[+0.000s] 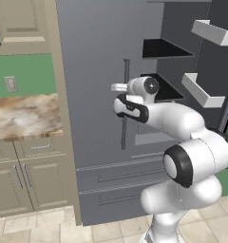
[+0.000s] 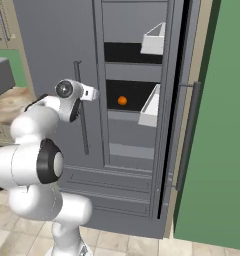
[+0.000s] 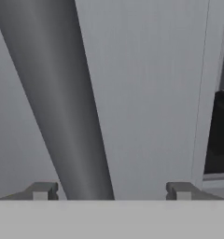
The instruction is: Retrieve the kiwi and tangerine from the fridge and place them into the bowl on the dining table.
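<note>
Simulated kitchen: we're facing the fridge, right door swung open, left door closed. The tool is sitting wide open w/ nothing in it, fingertips straddling the left door's dark bar handle w/o touching it, as far as we're judging from the hand view. The tangerine is lying on a dark shelf inside the fridge, near a white door bin. We're not making out a kiwi.

Handling, in our judgement: the tangerine is looking light, round, a bit soft, prone to rolling, so we're favouring a gentle pinch across its middle, approx. at the widest part.

The right base view is giving us the fruit and the open door's handle; the left base view is hiding the fruit but showing a marbled surface and beige cabinets left of the fridge. The hand view is giving the finger gap around the bar.
</note>
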